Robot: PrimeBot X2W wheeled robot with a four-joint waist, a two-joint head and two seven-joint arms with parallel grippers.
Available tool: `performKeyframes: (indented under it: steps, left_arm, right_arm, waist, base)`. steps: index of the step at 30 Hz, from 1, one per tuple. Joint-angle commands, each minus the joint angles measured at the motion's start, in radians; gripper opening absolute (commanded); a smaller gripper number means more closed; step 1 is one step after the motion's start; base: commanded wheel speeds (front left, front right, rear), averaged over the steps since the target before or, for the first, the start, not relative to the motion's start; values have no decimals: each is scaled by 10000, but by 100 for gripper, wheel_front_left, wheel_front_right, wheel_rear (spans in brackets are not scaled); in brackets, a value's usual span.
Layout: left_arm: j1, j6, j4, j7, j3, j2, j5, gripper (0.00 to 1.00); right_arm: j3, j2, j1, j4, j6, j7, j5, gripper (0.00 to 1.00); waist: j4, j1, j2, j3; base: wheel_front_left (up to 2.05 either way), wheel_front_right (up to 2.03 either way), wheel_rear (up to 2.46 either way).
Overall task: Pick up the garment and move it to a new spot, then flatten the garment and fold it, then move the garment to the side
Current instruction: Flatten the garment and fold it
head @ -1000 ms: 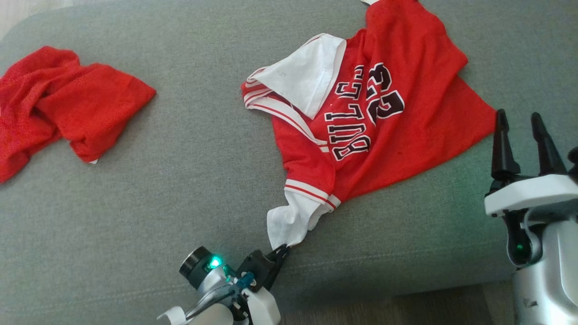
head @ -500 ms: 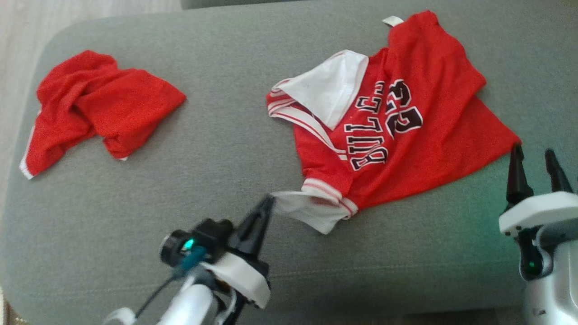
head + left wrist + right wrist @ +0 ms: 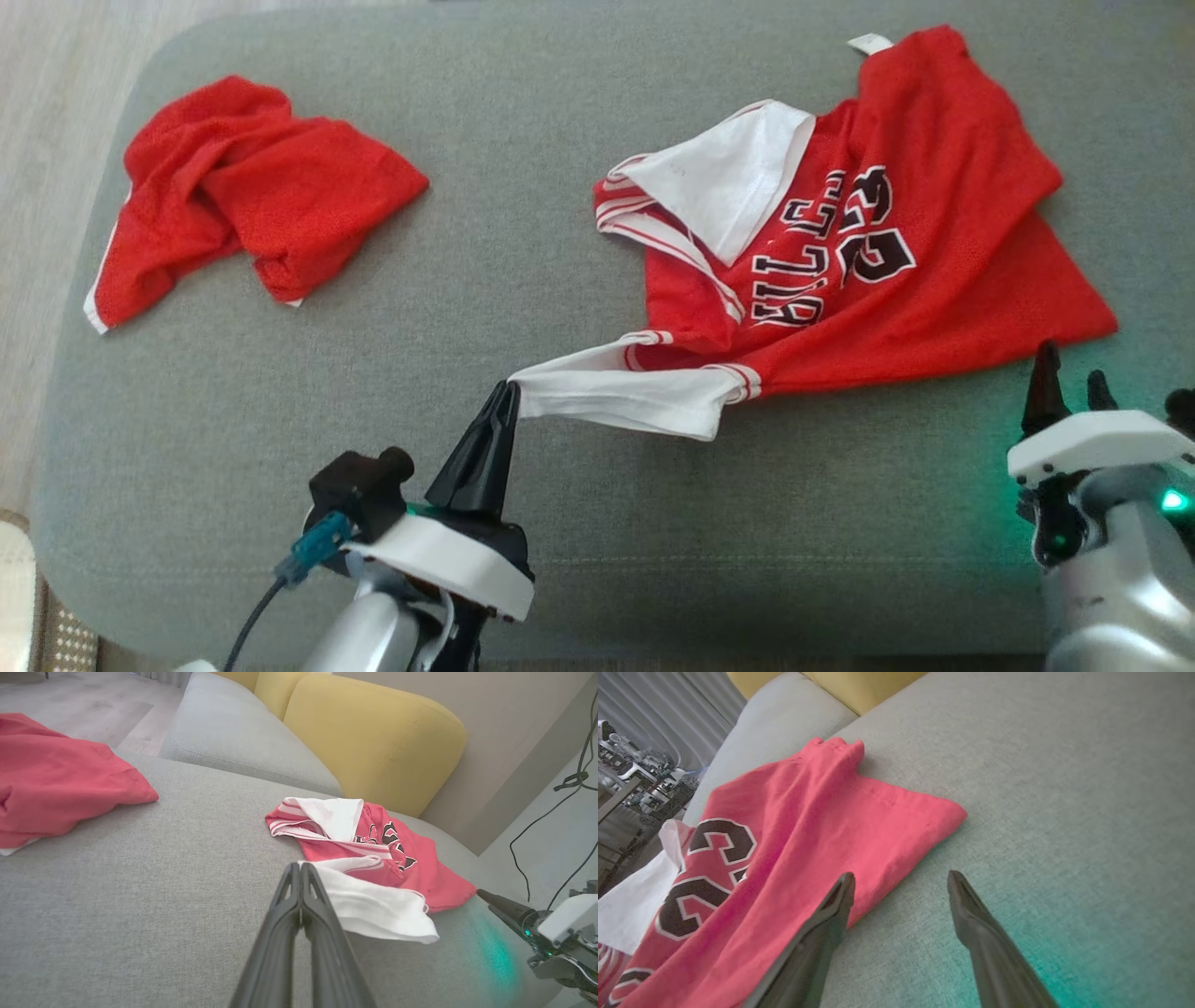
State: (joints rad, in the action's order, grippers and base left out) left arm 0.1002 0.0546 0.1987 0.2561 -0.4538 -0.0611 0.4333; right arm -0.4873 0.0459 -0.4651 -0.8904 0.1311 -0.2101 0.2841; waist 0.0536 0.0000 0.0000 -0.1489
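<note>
Grey seat cushion (image 3: 523, 168), yellow back cushions (image 3: 373, 732) behind, wood floor (image 3: 47, 93) off its left edge. Red jersey (image 3: 887, 280) lies right of centre. L gripper (image 3: 509, 387) is clamped on its white sleeve (image 3: 616, 392) near the front edge, while the R gripper (image 3: 1069, 373) is spread and empty by the hem. Another red cloth (image 3: 252, 187) sits at the far-left corner.

Your jersey (image 3: 934, 280): red, rumpled, on the right of the sofa (image 3: 467, 439).
You see its black, white-edged lettering and "23" face up, with a crease across the body. One white flap lies folded back over the chest on the far left side; a white, red-striped sleeve is stretched toward the near left, its tip pinched in the closed left gripper (image 3: 509, 385).
</note>
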Motion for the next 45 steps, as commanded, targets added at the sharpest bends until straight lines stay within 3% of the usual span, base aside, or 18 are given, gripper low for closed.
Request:
performKeyframes:
  steps: [1, 5, 11, 24, 26, 34, 37, 41, 45]
  left_arm:
    - [399, 53, -309, 32, 316, 9, 34, 0]
    - [504, -35, -285, 37, 437, 20, 132, 0]
    - [731, -246, -243, 49, 614, 55, 208, 0]
    - [948, -247, -310, 55, 662, 93, 303, 0]
    - [937, -255, -297, 55, 724, 96, 333, 0]
    - [820, -256, -611, 56, 1078, 104, 985, 0]
    - [835, -353, -990, -58, 1086, 106, 2705, 0]
    - [1267, -663, -1709, -405, 1137, 107, 3657, 0]
    - [1826, -1072, -2613, -820, 1383, 107, 4196, 0]
  right_arm:
    - [46, 43, -487, -57, -4, -204, -179, 100]
    - [-1268, 43, -1139, -957, -4, -451, -1235, 100]
    - [-2947, 43, -1820, -1292, -4, -511, -2753, 100]
    - [-3985, 43, -2360, -2112, -4, -516, -4044, 100]
    - [-4073, 43, -2375, -2169, -4, -516, -4179, 0]
    - [-3160, 43, -2244, -865, -4, -516, -5258, 0]
    - [-1972, 43, -2456, -555, -4, -516, -5155, 0]
    - [-95, 43, -2768, -28, -4, -454, -4541, 0]
    - [1423, 43, -3061, 1403, -4, 249, -3831, 0]
  waist:
    - [81, 0, 0, -126]
    - [256, 0, 0, -350]
    - [549, 0, 0, -580]
    - [727, 0, 0, -739]
    - [694, 0, 0, -666]
    - [281, 0, 0, -50]
    - [66, 0, 0, 359]
    - [-269, 0, 0, 1038]
    - [-604, 0, 0, 1673]
  base:
    - [0, 0, 0]
    - [0, 0, 0]
    - [0, 0, 0]
    - [0, 0, 0]
    - [0, 0, 0]
    - [0, 0, 0]
    - [0, 0, 0]
    - [0, 0, 0]
    - [0, 0, 0]
